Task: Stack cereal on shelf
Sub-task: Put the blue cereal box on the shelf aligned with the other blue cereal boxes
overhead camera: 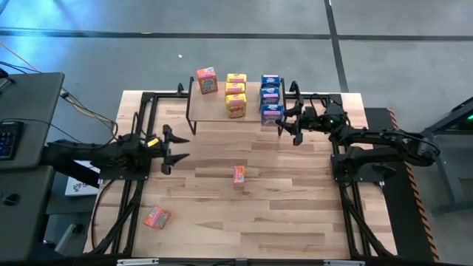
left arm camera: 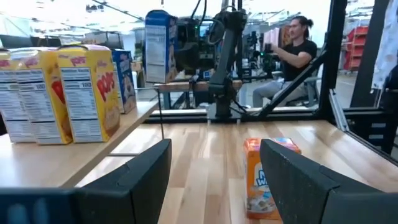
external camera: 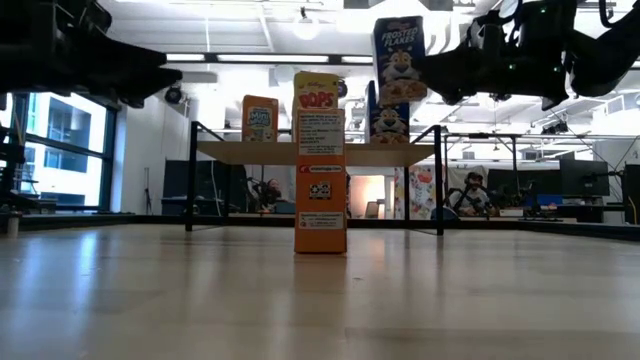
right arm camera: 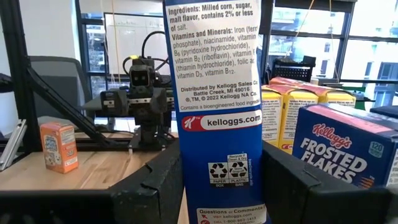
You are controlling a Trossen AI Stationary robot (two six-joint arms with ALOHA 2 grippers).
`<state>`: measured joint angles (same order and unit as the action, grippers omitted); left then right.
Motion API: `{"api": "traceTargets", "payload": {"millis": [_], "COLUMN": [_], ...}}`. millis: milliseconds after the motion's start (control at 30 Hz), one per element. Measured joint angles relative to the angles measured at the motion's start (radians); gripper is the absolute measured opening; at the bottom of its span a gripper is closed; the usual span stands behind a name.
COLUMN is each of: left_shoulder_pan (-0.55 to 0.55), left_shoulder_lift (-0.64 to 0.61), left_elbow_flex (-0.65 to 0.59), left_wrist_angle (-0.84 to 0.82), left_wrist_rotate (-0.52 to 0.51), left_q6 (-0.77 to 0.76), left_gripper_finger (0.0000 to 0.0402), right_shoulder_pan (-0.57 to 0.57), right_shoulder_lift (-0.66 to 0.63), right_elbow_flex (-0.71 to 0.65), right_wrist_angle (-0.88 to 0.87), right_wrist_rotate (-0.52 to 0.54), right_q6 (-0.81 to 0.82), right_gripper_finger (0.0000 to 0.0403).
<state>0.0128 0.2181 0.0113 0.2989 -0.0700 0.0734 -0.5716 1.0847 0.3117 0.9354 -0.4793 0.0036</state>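
Note:
The shelf [overhead camera: 211, 111] stands at the table's far middle. On it are an orange cereal box [overhead camera: 207, 80], three yellow ones [overhead camera: 236, 94] and two blue ones [overhead camera: 270, 87]. My right gripper [overhead camera: 290, 124] is shut on another blue box [right arm camera: 217, 93], which is raised above the shelf's right end [external camera: 398, 60]. One orange box [overhead camera: 239, 175] stands upright mid-table. Another [overhead camera: 156, 216] stands upright at the near left. My left gripper [overhead camera: 176, 146] hovers open at the table's left, pointing level at the mid-table orange box [left arm camera: 264, 177]. My right gripper pinches the blue box between its two fingers, one finger [right arm camera: 149, 186] on each broad face, at the box's lower part [right arm camera: 186, 186]. The fingers come in level from the table's right. The box is upright and lifted clear above the shelf top.
Black frame rails [overhead camera: 144, 111] run along the table's left and right sides. A person [left arm camera: 298, 50] sits in the room beyond the table. Bare tabletop [overhead camera: 295, 207] lies at the near right.

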Motion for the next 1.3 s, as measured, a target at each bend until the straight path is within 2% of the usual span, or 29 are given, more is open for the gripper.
{"api": "traceTargets", "payload": {"millis": [267, 500, 633, 1000, 1300], "left_shoulder_pan": [0.0, 0.0, 0.0, 0.0, 0.0], "left_shoulder_lift": [-0.105, -0.106, -0.106, -0.106, -0.106], "left_elbow_flex": [0.0, 0.0, 0.0, 0.0, 0.0], "left_wrist_angle": [-0.08, -0.11, -0.11, -0.112, -0.115], "left_wrist_rotate": [-0.002, -0.072, -0.072, -0.072, -0.072], "left_q6": [0.016, -0.022, -0.052, -0.037, -0.036], "left_gripper_finger": [0.0237, 0.0237, 0.0237, 0.0237, 0.0237], "right_shoulder_pan": [0.0, -0.02, -0.039, -0.039, -0.055], "right_shoulder_lift": [0.001, 0.002, 0.014, 0.157, 0.173], "right_elbow_flex": [0.001, 0.001, 0.001, 0.001, 0.001], "right_wrist_angle": [-0.01, -0.04, -0.063, 0.079, 0.087], "right_wrist_rotate": [0.0, -0.01, -0.011, -0.026, -0.026], "right_q6": [-0.017, -0.049, -0.054, -0.046, -0.055], "right_gripper_finger": [0.0169, 0.0169, 0.0169, 0.0169, 0.0169]}}
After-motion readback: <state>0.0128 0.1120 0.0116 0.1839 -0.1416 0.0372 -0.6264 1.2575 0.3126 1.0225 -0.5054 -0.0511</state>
